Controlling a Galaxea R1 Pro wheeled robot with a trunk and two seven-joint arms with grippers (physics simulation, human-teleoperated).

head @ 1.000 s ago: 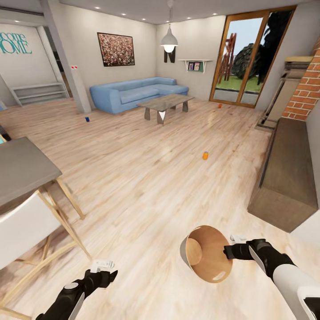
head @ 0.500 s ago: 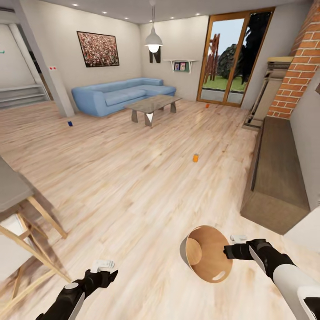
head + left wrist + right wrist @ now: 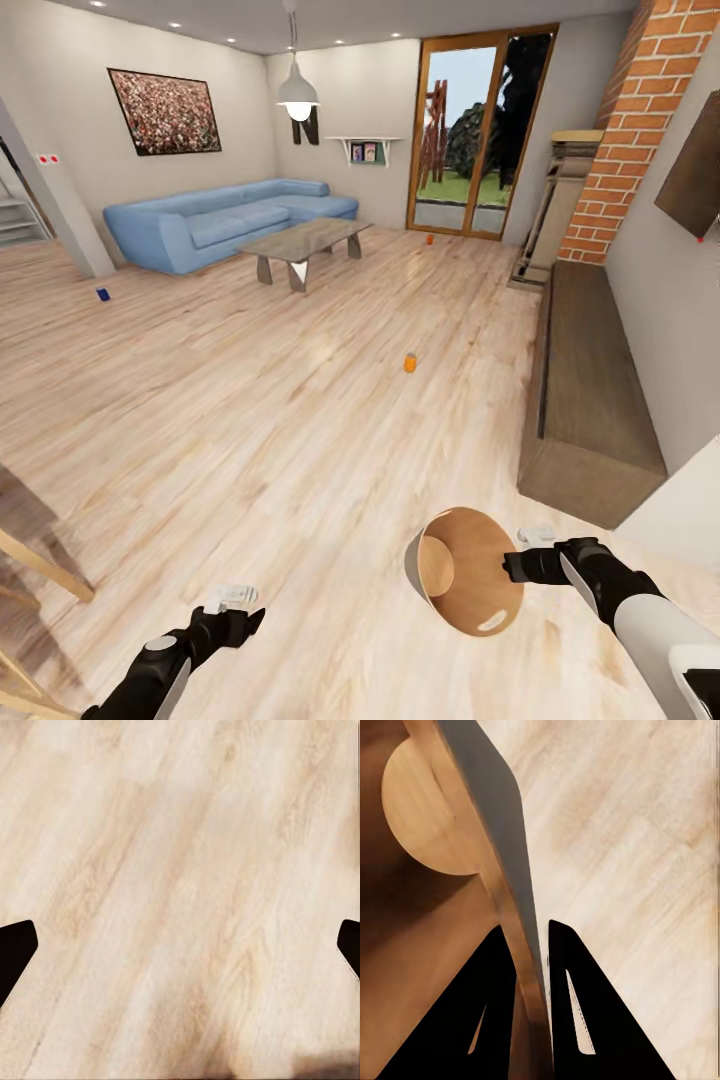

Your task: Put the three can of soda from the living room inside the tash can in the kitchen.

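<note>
1. My right gripper (image 3: pixel 520 566) is clamped on the wall of the tash can (image 3: pixel 470 580). In the right wrist view the two fingers (image 3: pixel 495 1020) pinch the bin's wall (image 3: pixel 510 892), one inside and one outside.
2. The bin hangs tipped on its side above the wooden floor (image 3: pixel 250 420), its mouth facing the head camera. It is dark grey outside and wood-toned inside, with a round base and a handle slot near the rim.
3. My left gripper (image 3: pixel 235 600) hangs low over the floor with nothing in it. Its fingertips (image 3: pixel 15 952) sit far apart at the edges of the left wrist view, with bare planks between them.
4. The nearest orange can (image 3: pixel 409 362) stands on open floor well ahead of the bin, with no obstacle between.
5. A second orange can (image 3: pixel 430 239) stands farther off, near the glass door (image 3: pixel 460 140).
6. The blue can (image 3: pixel 102 294) stands well to the left, near the blue sofa (image 3: pixel 220 218).
7. A coffee table (image 3: pixel 305 240) stands in front of the sofa. A long low bench (image 3: pixel 590 390) runs along the right wall below a brick column (image 3: pixel 640 130).
</note>
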